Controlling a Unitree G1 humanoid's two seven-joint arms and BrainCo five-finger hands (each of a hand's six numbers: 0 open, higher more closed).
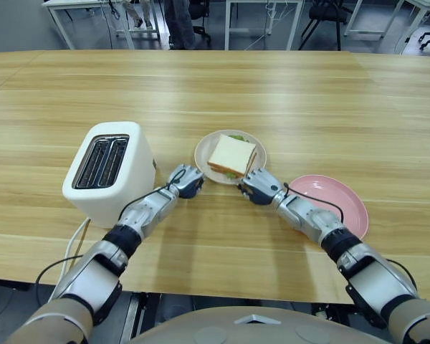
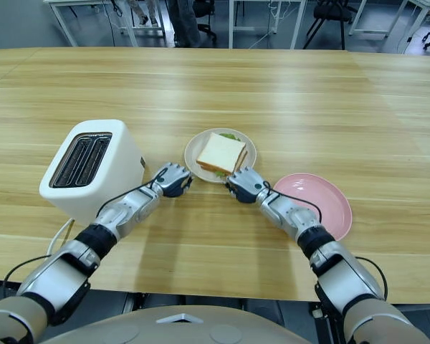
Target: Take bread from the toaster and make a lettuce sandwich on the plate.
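Pale wooden planking is running across the whole desk [image 1: 308, 107], and beyond its far edge white table legs and dark office chairs [image 1: 322, 18] are standing on a grey floor.

Toward the near left corner of the desk, a cream toaster [image 1: 111, 172] is sitting upright with its two dark slots facing up. A white cable [image 1: 75, 240] is trailing from it over the near edge.

Near the middle of the desk, a little toward the near edge, a beige plate [image 1: 201, 152] is carrying the sandwich [image 1: 231, 155]. A square slice of white bread is lying on top, and green lettuce [image 1: 236, 137] is peeking out at the sandwich's far side. A pink plate [image 1: 337, 204] is lying to the right of the beige one, slightly closer to the near edge and apart from it.

The left hand [image 1: 186, 180] is resting low over the desk just beside the beige plate's near left rim, its fingers [image 1: 191, 188] curling inward and holding nothing. The right hand [image 1: 259, 187] is sitting at the near right rim, between the two plates, with its fingers [image 1: 249, 192] also curling in on nothing. Whether it is touching the rim I cannot tell.
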